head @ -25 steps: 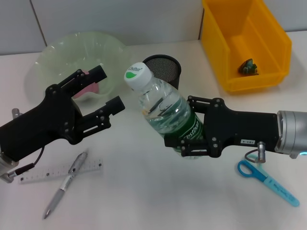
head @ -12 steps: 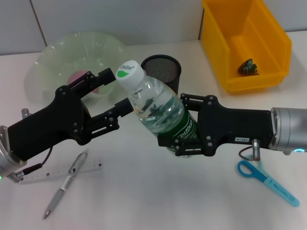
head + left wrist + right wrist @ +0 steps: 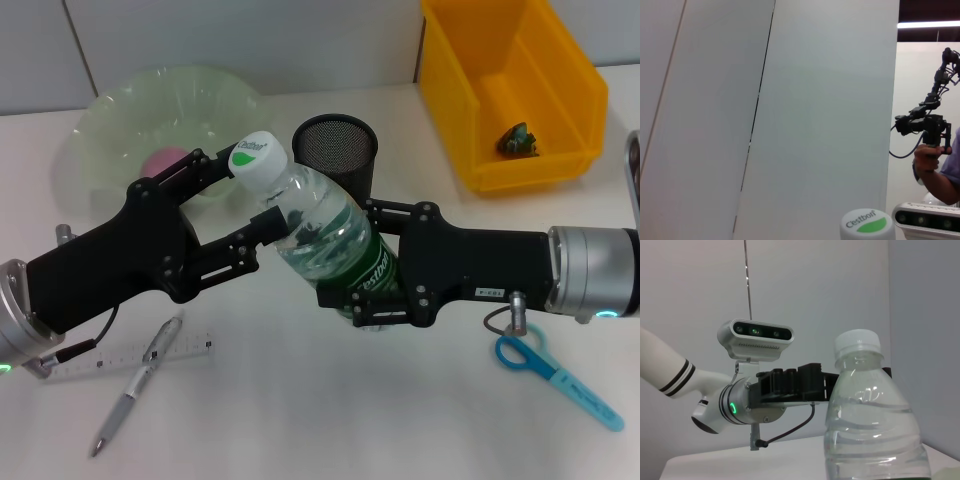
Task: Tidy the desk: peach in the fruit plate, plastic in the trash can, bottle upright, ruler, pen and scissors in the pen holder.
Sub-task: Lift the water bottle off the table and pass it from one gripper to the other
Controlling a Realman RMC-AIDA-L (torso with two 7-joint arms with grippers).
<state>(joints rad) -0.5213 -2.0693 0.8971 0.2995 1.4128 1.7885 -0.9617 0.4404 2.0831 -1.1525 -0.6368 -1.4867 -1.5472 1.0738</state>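
Observation:
A clear water bottle (image 3: 320, 225) with a white-and-green cap (image 3: 253, 155) hangs tilted above the desk, and my right gripper (image 3: 366, 265) is shut on its green-labelled lower half. My left gripper (image 3: 250, 188) is open, one finger on each side of the bottle's neck just below the cap. The cap (image 3: 867, 225) shows in the left wrist view, and the bottle (image 3: 872, 420) stands at the lower right of the right wrist view. The pink peach (image 3: 163, 160) lies in the pale green fruit plate (image 3: 120, 110). Ruler (image 3: 120, 358) and pen (image 3: 135, 385) lie front left, blue scissors (image 3: 555, 375) front right. The black mesh pen holder (image 3: 335, 145) stands behind the bottle.
The yellow trash can (image 3: 560, 110) at the back right holds a crumpled greenish piece of plastic (image 3: 518, 140). My left arm crosses above the ruler's end. The right arm spans the desk above the scissors' handles.
My left gripper has moved right, from apart from the bottle to straddling its neck. The right gripper has carried the bottle a little to the left, toward it.

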